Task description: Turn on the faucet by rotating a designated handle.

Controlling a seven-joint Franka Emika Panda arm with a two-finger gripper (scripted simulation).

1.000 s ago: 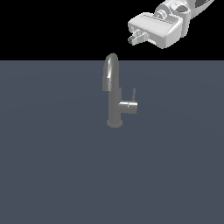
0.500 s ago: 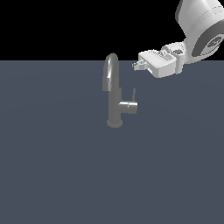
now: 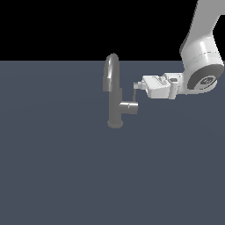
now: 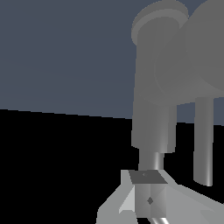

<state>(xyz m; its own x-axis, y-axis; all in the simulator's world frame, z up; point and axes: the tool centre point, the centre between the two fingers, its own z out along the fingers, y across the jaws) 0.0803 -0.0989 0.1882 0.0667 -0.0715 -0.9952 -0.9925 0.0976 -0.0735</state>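
Observation:
The grey faucet (image 3: 115, 107) stands upright on the dark floor, its arched spout (image 3: 111, 68) on top and a short side stub (image 3: 130, 107) pointing to the exterior view's right. The handle (image 3: 134, 94), a thin rod, rises from the stub's end. My gripper (image 3: 137, 85) lies horizontal and reaches in from the exterior view's right. Its tips are level with the top of the handle and look to be touching or almost touching it. The fingers look shut with nothing between them. In the wrist view the faucet (image 4: 153, 96) looms close, the handle (image 4: 204, 140) beside my gripper (image 4: 148, 199).
The white arm (image 3: 200, 52) comes down from the exterior view's upper right. A flat dark grey-blue floor (image 3: 66, 176) surrounds the faucet, and black background lies above its far edge.
The gripper has come down and moved slightly towards the exterior view's right, from high above and right of the spout to the top of the handle. The faucet has not moved.

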